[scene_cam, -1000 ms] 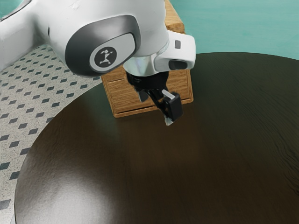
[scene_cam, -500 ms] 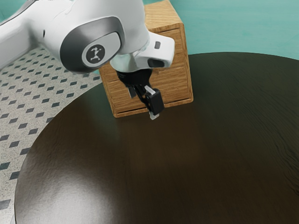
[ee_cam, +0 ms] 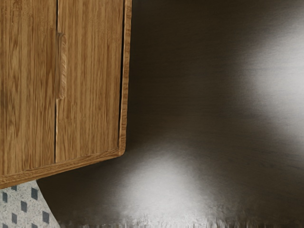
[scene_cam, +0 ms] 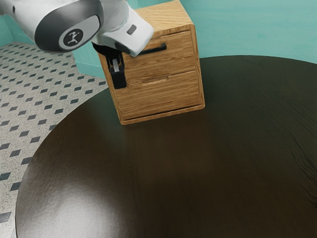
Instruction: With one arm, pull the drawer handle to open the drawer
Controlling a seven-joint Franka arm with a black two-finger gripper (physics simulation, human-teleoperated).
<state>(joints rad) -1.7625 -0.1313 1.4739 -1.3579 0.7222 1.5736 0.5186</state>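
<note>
A wooden cabinet (scene_cam: 166,91) with two drawers stands at the back edge of the round dark table (scene_cam: 198,163). The top drawer carries a recessed grip at its top edge, partly covered by my white hand. The lower drawer front has a recessed grip (scene_cam: 161,79). Both drawer fronts look flush with the cabinet. My black gripper (scene_cam: 117,77) hangs in front of the cabinet's front edge at the exterior view's left, level with the top drawer and with one finger across that drawer's front. In the wrist view, the cabinet front (ee_cam: 90,95) and a recessed grip (ee_cam: 61,66) lie beside the hand.
Checkered floor (scene_cam: 34,99) lies beyond the table at the exterior view's left, and a teal wall (scene_cam: 257,25) stands behind. The dark tabletop (ee_cam: 213,118) stretches out in front of the cabinet.
My arm has risen and swung toward the exterior view's left, from low over the table before the cabinet's lower drawer up to the top drawer's level. The cabinet has not moved.
</note>
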